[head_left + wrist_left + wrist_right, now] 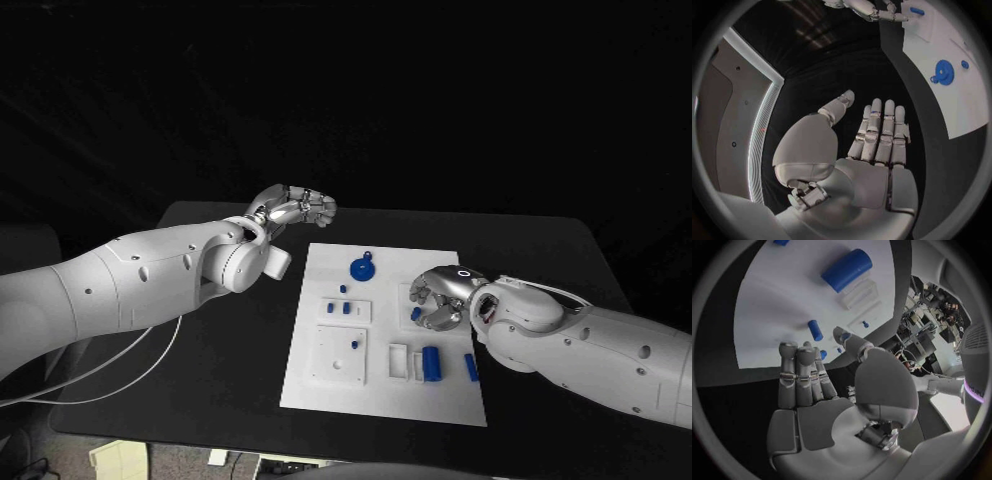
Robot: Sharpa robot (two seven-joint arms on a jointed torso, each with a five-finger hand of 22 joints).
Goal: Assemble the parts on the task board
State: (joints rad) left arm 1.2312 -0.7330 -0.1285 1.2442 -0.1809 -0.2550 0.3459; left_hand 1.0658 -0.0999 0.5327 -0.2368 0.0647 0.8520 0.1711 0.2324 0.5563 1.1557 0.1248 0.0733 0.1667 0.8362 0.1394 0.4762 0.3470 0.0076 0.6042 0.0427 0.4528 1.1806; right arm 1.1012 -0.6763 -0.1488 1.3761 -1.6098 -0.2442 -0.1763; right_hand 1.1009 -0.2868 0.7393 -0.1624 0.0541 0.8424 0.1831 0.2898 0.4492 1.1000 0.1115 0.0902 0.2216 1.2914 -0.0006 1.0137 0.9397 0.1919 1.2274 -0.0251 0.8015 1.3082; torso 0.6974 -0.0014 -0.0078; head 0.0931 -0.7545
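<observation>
The white task board point(387, 385) lies mid-table. On it are a round blue part point(362, 267), small blue parts point(336, 309), a blue cylinder point(433, 362) and a blue pin point(470, 367). My right hand point(440, 297) hovers over the board's right side with its fingers curled and the thumb apart. A small blue part point(823, 354) lies just past its fingertips; whether they touch it is unclear. The cylinder point(847, 270) and pin point(815, 330) lie beyond it. My left hand point(296, 208) hangs off the board at the back left, its fingers point(879, 130) straight and holding nothing.
Black table point(216, 350) surrounds the board on all sides. White clear-fronted fixtures point(340, 357) stand on the board's near half. A white cable point(137, 355) trails below my left arm near the table's left edge.
</observation>
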